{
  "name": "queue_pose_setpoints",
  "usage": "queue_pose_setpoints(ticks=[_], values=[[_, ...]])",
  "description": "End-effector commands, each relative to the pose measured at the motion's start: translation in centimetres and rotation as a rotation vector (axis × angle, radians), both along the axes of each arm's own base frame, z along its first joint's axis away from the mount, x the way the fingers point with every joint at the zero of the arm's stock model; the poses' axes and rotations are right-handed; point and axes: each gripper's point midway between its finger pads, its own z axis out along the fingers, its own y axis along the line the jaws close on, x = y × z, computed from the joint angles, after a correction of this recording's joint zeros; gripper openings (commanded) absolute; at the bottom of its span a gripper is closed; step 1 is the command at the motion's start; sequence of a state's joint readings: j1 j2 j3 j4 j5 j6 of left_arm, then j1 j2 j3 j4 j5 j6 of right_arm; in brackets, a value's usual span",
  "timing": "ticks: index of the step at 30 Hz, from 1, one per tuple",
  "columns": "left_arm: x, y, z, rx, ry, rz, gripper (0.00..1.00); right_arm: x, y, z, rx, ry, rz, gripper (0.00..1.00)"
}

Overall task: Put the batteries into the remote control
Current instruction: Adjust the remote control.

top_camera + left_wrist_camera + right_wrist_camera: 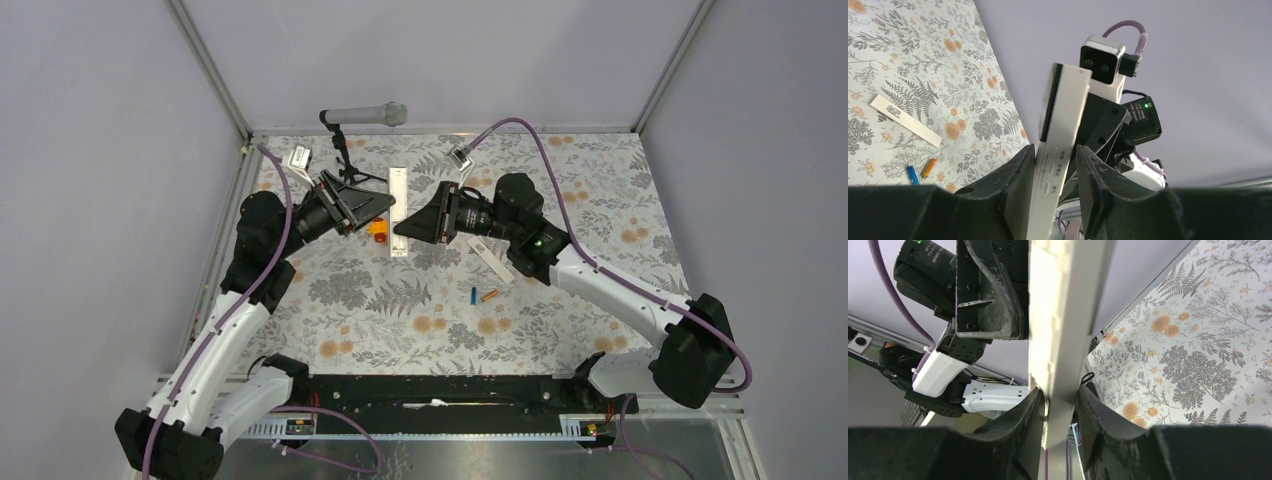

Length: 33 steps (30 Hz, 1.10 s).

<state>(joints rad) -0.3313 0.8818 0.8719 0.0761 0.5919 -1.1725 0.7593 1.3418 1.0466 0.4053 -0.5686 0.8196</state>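
One remote control [398, 190] is gripped by both arms at once. The left gripper [1055, 172] is clamped on it from one side, and the right gripper [1060, 415] is closed on it from the opposite side, so the slim white bar is pinched between two pairs of black fingers. From the left wrist, a dark strip is seen along one edge of the remote's far end. The flat white back cover [492, 262] lies on the flowered table [560, 330], just beside the right wrist on its near side. Further toward the arm bases from that gripper, the blue battery [473, 295] and the orange battery [488, 295] lie close together. An orange toy car [379, 229] sits just beside the left gripper's fingertips. A grey microphone [365, 116] is seen beyond the left gripper, at the far edge.
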Motion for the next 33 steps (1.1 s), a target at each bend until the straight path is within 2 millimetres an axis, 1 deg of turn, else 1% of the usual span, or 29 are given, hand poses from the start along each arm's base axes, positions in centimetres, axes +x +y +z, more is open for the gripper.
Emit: queue_pose_setpoints(ticks=[1,6,9,11,12,15,17,19,21,22,23,24,25,26,27,28,29,30,32,33], values=[[0.2,-0.2,1.9,-0.059,-0.055,-0.001,0.36,-0.5,0.6,0.6,-0.001,0.007,0.052,0.08],[0.5,-0.5,1.7,-0.025,-0.077,-0.019,0.49,-1.0,0.8,0.4,-0.002,0.060,0.087,0.08],[0.5,-1.0,0.7,0.006,-0.061,-0.057,0.50,-0.8,1.0,0.2,-0.001,0.099,0.085,0.04],[0.3,-1.2,0.1,0.029,-0.059,-0.077,0.54,-0.8,1.2,0.2,0.000,0.117,0.089,0.03],[0.5,-1.2,-0.5,0.057,-0.044,-0.075,0.54,-0.7,1.3,0.2,0.001,0.117,0.091,0.03],[1.0,-0.6,-1.5,0.154,-0.041,-0.037,0.54,-0.5,1.3,0.0,-0.036,0.105,0.087,0.03],[1.2,-0.3,-1.5,0.192,-0.055,-0.020,0.50,-0.6,1.2,-0.3,-0.067,0.098,0.096,0.03],[1.2,-0.5,-1.6,0.201,-0.055,-0.032,0.43,-0.7,1.3,-0.4,-0.083,0.092,0.115,0.03],[1.1,-0.9,-1.7,0.196,-0.052,-0.066,0.30,-1.1,1.5,-0.7,-0.102,0.093,0.150,0.04],[1.3,-1.1,-2.0,0.197,-0.040,-0.078,0.21,-1.1,1.5,-0.9,-0.113,0.096,0.158,0.04],[1.3,-1.2,-2.2,0.199,-0.036,-0.085,0.12,-1.1,1.5,-1.0,-0.122,0.096,0.160,0.09],[1.3,-1.2,-2.3,0.202,-0.035,-0.086,0.03,-1.2,1.5,-1.1,-0.130,0.096,0.166,0.20],[1.4,-1.1,-2.4,0.210,-0.039,-0.083,0.00,-1.2,1.4,-1.2,-0.138,0.094,0.162,0.36],[1.6,-1.0,-2.4,0.223,-0.046,-0.071,0.00,-1.1,1.3,-1.1,-0.142,0.089,0.150,0.55],[1.7,-0.7,-2.7,0.248,-0.044,-0.058,0.00,-0.9,1.1,-1.0,-0.142,0.082,0.133,0.70],[1.9,-0.4,-2.9,0.283,-0.061,-0.043,0.00,-0.8,0.7,-0.5,-0.136,0.068,0.109,0.79],[2.1,0.0,-2.9,0.312,-0.075,-0.022,0.00,-0.4,0.3,-0.4,-0.136,0.062,0.068,0.86],[2.3,0.3,-2.9,0.336,-0.088,-0.007,0.00,-0.1,-0.1,0.1,-0.130,0.051,0.036,0.91],[2.8,1.1,-3.0,0.372,-0.115,0.025,0.00,0.8,-1.3,-0.1,-0.145,0.057,-0.041,0.93],[3.0,1.6,-3.1,0.392,-0.122,0.049,0.00,1.3,-1.8,-0.5,-0.167,0.067,-0.085,0.93]])
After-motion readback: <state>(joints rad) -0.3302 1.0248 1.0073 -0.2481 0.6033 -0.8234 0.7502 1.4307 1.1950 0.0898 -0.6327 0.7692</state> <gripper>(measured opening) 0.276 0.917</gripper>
